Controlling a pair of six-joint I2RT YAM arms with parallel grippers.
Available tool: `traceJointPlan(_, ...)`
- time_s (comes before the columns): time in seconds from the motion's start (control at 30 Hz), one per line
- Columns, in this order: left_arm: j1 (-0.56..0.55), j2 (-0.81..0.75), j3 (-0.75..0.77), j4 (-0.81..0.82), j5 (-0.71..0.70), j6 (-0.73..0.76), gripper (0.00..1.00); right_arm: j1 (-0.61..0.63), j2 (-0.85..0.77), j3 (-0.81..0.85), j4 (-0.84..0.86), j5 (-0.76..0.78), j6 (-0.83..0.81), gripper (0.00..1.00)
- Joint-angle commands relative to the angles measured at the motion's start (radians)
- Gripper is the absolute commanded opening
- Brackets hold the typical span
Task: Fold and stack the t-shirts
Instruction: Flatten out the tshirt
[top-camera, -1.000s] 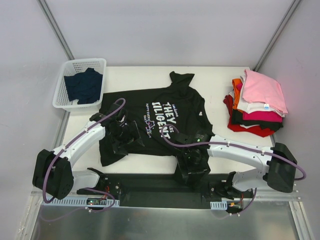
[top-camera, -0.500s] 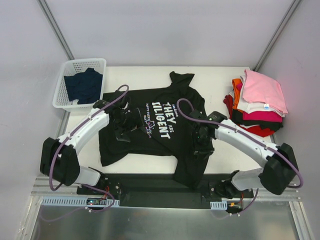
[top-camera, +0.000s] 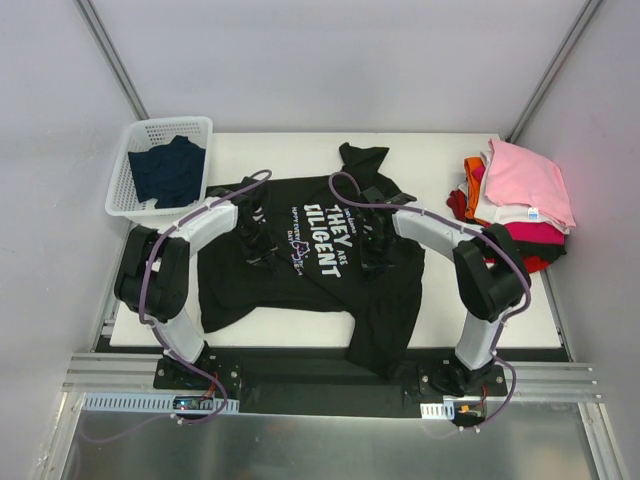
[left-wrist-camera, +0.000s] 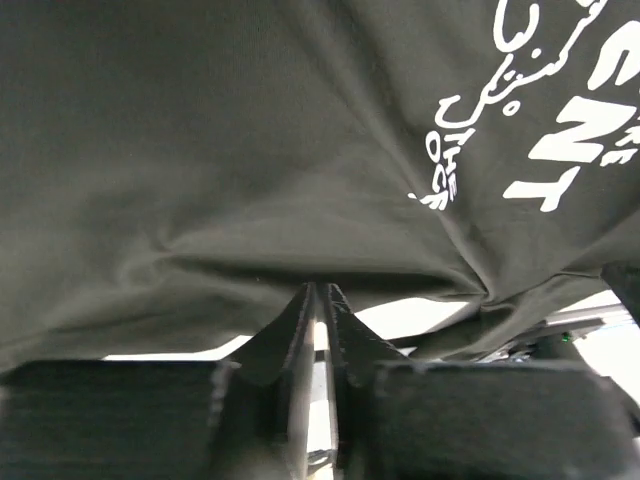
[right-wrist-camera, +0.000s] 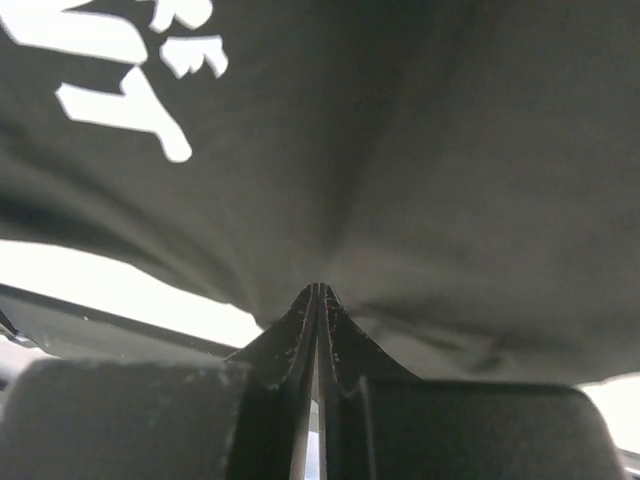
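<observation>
A black t-shirt (top-camera: 300, 285) with white lettering (top-camera: 325, 232) lies spread in the middle of the table, one corner hanging over the near edge. My left gripper (top-camera: 262, 245) rests on its left half. In the left wrist view the gripper (left-wrist-camera: 318, 290) is all but shut, with no cloth between its fingers. My right gripper (top-camera: 375, 250) sits on the shirt's right half, and it (right-wrist-camera: 318, 290) too is shut with no cloth between its fingers. Other t-shirts form a stack (top-camera: 515, 200) at the right, pink on top.
A white basket (top-camera: 140, 135) at the back left holds a dark navy t-shirt (top-camera: 168, 170). The stack at the right shows white, magenta, red and orange layers under the pink one. Both arms stretch over the shirt from the near edge. Grey walls close in the table.
Both arms have swung away from the near edge onto the shirt's middle. Both grippers have gone from open to shut, neither holding any cloth.
</observation>
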Motion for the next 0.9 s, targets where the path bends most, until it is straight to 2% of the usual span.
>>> traceJointPlan(0.0, 0.015, 0.042, 0.016, 0.012, -0.020, 0.050, 0.10, -0.040, 0.053, 0.009, 0.062, -0.088, -0.017, 0.03)
traceJointPlan(0.1, 0.015, 0.093, 0.064, 0.013, -0.028, 0.070, 0.09, -0.074, 0.073, -0.002, 0.103, -0.127, -0.017, 0.02)
traceJointPlan(0.17, 0.018, 0.134, 0.109, 0.012, -0.029, 0.079, 0.00, -0.100, 0.093, 0.014, 0.128, -0.147, -0.016, 0.01)
traceJointPlan(0.4, 0.032, 0.281, 0.251, 0.012, 0.003, 0.102, 0.00, -0.168, 0.181, 0.093, 0.132, -0.194, -0.020, 0.01)
traceJointPlan(0.87, 0.023, 0.600, 0.617, -0.074, 0.144, 0.168, 0.03, -0.352, 0.173, 0.101, 0.039, -0.130, -0.071, 0.01)
